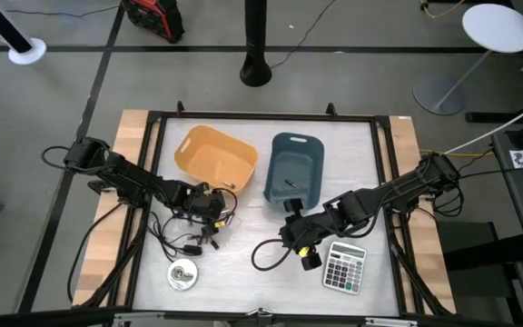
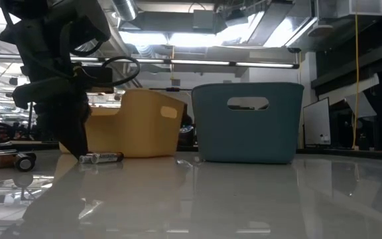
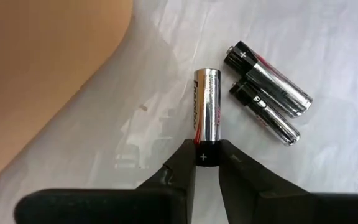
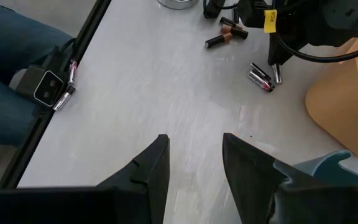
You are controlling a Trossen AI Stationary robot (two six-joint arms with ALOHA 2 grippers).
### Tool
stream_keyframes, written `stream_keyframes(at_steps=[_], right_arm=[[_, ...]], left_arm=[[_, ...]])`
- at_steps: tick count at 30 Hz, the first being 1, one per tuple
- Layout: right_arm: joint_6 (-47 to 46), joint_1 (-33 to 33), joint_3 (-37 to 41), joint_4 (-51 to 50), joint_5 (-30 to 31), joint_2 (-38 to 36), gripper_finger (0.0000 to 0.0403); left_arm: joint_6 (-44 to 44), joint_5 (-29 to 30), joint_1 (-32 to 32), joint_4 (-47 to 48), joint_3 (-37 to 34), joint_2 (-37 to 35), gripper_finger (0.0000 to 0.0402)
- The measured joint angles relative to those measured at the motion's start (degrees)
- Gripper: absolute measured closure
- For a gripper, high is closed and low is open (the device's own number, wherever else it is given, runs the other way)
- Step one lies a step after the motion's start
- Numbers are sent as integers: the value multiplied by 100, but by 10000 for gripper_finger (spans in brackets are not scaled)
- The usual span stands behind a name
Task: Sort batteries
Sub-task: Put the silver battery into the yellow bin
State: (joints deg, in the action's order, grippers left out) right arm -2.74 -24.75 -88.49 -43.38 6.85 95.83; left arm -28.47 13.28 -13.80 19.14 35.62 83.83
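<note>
My left gripper (image 3: 204, 163) is shut on one silvery battery (image 3: 206, 106), next to the orange bin (image 1: 214, 159). Two more silvery batteries (image 3: 269, 93) lie side by side on the table just beyond it. The right wrist view shows these two (image 4: 261, 76) and some dark batteries with coppery ends (image 4: 225, 31) farther off. In the low view, a battery (image 2: 101, 158) lies beside the left arm (image 2: 58, 86). My right gripper (image 4: 194, 158) is open over bare table, in front of the blue bin (image 1: 295, 168). My left gripper pinches the silvery battery by its black plus end (image 3: 203, 155) between its two fingertips. The fingers come from above, pointing down, and the battery sticks out sideways from them, nearly level. Whether its far end touches the table, I cannot tell.
A calculator (image 1: 345, 266) lies near the right gripper, a black cable (image 1: 266, 254) curls at the middle, and a round silver disc (image 1: 182, 273) sits toward the near edge. Tangled black cords (image 1: 175, 232) lie by the left gripper. A person's blue-clad leg (image 4: 11, 62) shows beyond the table frame.
</note>
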Motion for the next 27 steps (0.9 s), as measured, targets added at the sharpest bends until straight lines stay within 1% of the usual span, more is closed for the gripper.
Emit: stream_keyframes(at_steps=[3,6,11,16,21,23,27], right_arm=[[0,0,0,0,0,0,258],[2,2,0,0,0,0,258],[2,2,0,-2,0,-2,258],[2,0,0,-21,4,-2,258],[17,0,0,-163,12,-4,258],[20,0,-4,-241,138,-16,258],[21,1,-141,-1036,552,-262,258]], left_arm=[[-1,-30,0,-12,0,-17,354],[-2,-194,0,-18,0,-129,356],[-10,-420,-1,-35,0,-563,351],[-7,-464,0,-53,0,-1283,349],[117,-472,0,-94,2,-2232,348],[197,-429,8,-148,4,-2610,348],[353,-253,107,-180,7,-3300,348]])
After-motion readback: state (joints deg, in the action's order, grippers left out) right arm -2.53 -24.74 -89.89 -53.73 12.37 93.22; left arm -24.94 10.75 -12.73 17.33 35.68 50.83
